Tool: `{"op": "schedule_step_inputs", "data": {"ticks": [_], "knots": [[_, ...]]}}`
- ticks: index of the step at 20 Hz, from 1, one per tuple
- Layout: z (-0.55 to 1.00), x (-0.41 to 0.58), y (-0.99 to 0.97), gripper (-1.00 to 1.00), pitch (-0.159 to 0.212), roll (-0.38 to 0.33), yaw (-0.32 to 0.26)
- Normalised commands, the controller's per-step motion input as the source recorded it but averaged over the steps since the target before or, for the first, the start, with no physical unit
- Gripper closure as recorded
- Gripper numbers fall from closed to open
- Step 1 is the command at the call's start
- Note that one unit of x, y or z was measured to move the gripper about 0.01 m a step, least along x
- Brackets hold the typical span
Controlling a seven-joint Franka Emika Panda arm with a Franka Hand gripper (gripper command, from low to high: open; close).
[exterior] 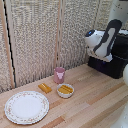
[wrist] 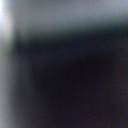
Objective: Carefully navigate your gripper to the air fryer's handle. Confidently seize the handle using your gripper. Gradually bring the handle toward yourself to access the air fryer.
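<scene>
The black air fryer [exterior: 118, 66] stands at the far side of the table, on the exterior view's right. My white arm hangs in front of it and hides much of its front. The gripper [exterior: 103, 55] is pressed up against the fryer's front, and its fingers do not show clearly. The handle is hidden behind the arm. The wrist view is a dark blur with a pale strip along one edge, so the camera is very close to a black surface. No fingers can be made out there.
On the wooden table [exterior: 92, 105] stand a pink cup [exterior: 59, 75], a small bowl [exterior: 65, 90] of yellow food, a yellow piece [exterior: 45, 88] and a floral plate [exterior: 26, 107]. A woven screen [exterior: 40, 35] closes the back.
</scene>
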Motion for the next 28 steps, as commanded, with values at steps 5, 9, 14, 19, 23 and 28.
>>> {"op": "schedule_step_inputs", "data": {"ticks": [5,9,14,19,23,28], "knots": [[0.11,0.011,0.43,1.00,0.034,0.324,-0.120],[0.05,-0.010,0.59,1.00,-0.005,0.240,-0.110],[0.02,-0.034,0.53,1.00,-0.077,0.083,-0.226],[-0.01,-0.020,0.63,1.00,-0.096,0.049,-0.195],[-0.13,-0.015,0.80,1.00,-0.151,0.049,-0.115],[-0.11,-0.031,0.83,1.00,-0.182,0.064,-0.096]]}}
